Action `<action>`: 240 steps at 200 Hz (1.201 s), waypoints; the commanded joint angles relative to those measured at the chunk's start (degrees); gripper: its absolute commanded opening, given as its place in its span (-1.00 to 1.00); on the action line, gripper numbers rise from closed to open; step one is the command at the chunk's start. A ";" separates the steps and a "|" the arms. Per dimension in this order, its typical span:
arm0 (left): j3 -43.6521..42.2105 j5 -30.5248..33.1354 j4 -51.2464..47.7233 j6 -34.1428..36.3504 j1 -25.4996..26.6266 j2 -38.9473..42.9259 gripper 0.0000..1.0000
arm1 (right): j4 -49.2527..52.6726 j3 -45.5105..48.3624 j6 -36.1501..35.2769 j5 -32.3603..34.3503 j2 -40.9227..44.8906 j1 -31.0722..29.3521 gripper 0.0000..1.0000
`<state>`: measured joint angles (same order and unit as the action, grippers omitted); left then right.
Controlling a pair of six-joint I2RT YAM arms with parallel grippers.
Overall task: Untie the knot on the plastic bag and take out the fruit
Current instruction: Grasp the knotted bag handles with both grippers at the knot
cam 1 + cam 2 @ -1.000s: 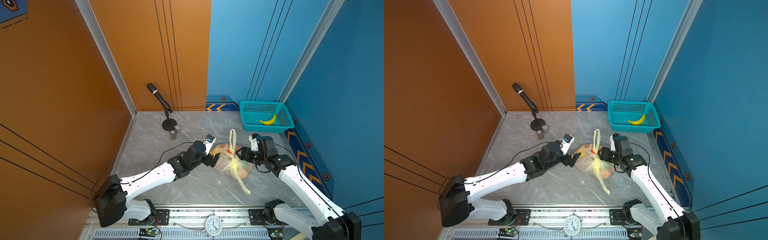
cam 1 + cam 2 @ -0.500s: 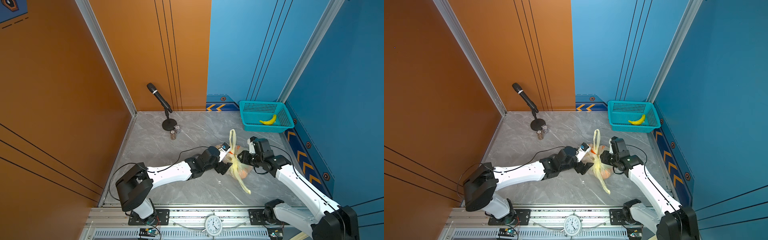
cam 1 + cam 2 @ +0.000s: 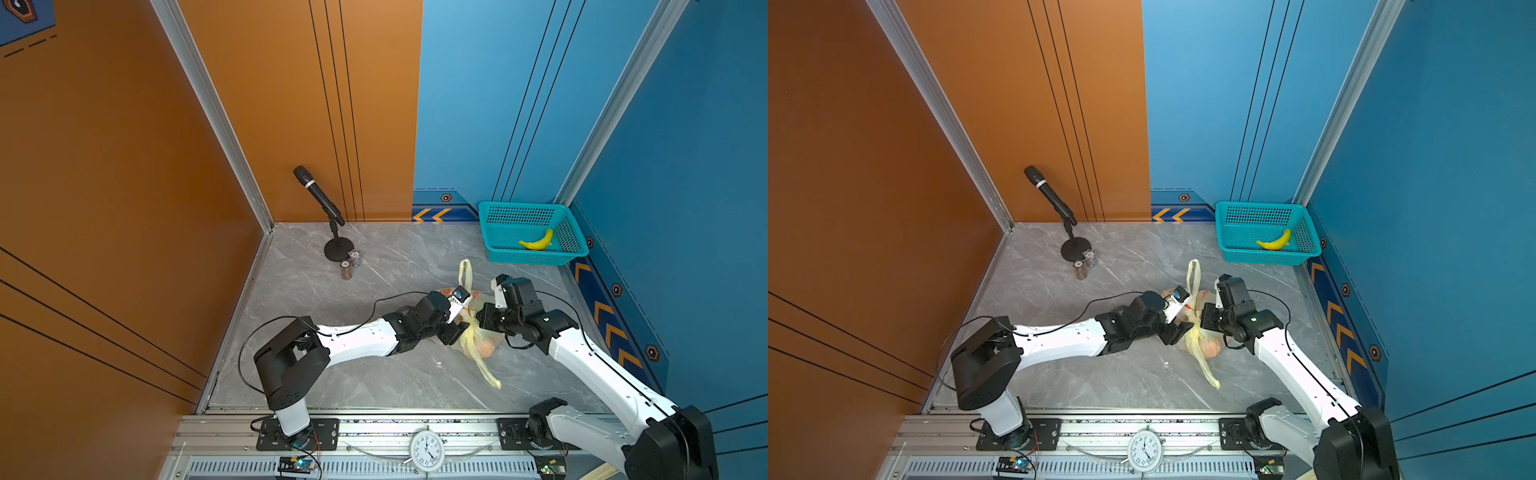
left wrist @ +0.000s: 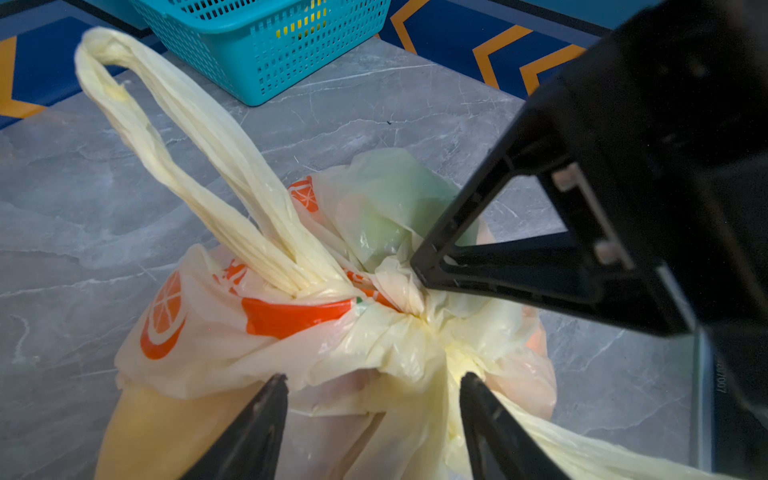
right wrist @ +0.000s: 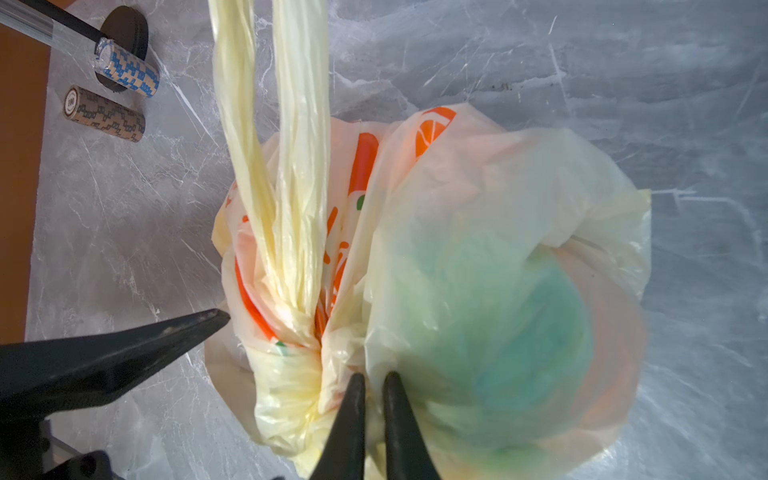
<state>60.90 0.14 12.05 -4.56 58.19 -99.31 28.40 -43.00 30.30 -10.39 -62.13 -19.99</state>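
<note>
Right fingers [image 5: 352, 419] pressed together, pinching thin translucent pale yellow plastic bag [image 5: 498, 249] beside twisted knot [image 4: 399, 316], likely anchoring it; left fingers [image 4: 257, 428] spread, straddling bag near knot, no grip yet.

plastic bag [image 3: 482, 347] is lying on tabletop [image 3: 374, 374] | left hand [image 3: 459, 332] is flanking it at 9 o'clock, right hand [image 3: 478, 322] at 3 | basket [image 3: 536, 259] is sitting at 1 o'clock, banana [image 3: 537, 242] inside | microphone stand [image 3: 338, 249] is standing at 10 o'clock

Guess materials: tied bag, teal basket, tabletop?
The plastic bag: thin translucent pale-yellow film, slightly glossy; it wrinkles and colours inside show through. The basket: likely rigid moulded plastic, with perforated grid walls. The tabletop: grey marble-look slab with white veins, faint sheen; real stone or print, cannot tell.
</note>
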 commanded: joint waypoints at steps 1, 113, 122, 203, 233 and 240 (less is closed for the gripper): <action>1.70 -2.76 -1.81 0.96 0.35 -0.69 0.26 | -0.54 1.21 0.11 1.03 0.15 -0.55 -0.83; 0.49 -0.01 -5.00 1.67 0.22 0.28 -0.73 | -1.34 2.11 0.02 3.74 1.39 -0.69 -1.00; 0.36 0.86 -5.32 1.52 0.18 0.61 -0.82 | -1.34 2.27 0.02 4.13 1.69 -0.58 -1.00; -4.38 7.11 -5.70 0.27 -0.84 5.16 -1.00 | -0.04 2.69 -0.27 6.78 3.70 1.43 -1.00; -5.36 8.96 -6.54 -0.80 -1.77 5.99 -1.00 | 0.60 3.06 -0.33 7.81 4.76 2.70 -1.00; -5.62 9.57 -6.80 -1.21 -2.07 6.08 -1.00 | 0.76 3.15 -0.33 8.03 5.10 3.00 -1.00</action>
<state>56.97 4.43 8.27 -4.14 57.76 -95.00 27.42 -41.06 30.33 -7.31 -58.70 -18.76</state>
